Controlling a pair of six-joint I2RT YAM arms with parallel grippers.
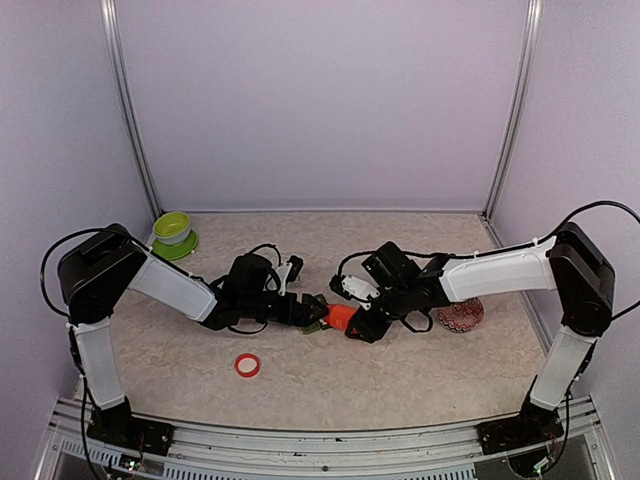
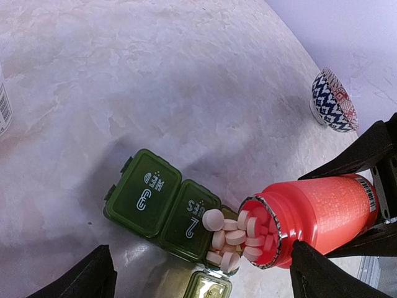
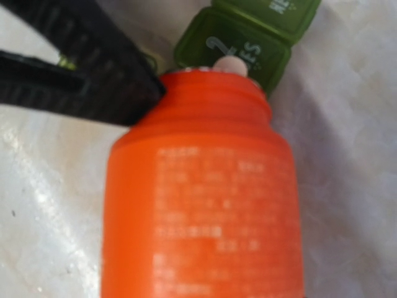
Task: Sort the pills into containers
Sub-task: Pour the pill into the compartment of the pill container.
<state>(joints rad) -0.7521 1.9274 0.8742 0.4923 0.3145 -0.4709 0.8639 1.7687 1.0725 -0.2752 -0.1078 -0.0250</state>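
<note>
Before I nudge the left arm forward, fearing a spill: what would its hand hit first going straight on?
Probably the pill box, lying just ahead between the left hand's open fingers. The bottle, tipped and spilling pills into it, is next, slightly right. Depth is unclear.

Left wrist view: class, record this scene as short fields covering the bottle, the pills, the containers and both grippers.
bottle: orange, tipped on its side, mouth open
pills: pale, spilling from the mouth over the containers
containers: dark green row, lids 2 and 3 shut
right gripper: shut on the bottle
left gripper: open, fingers either side of the containers
</note>
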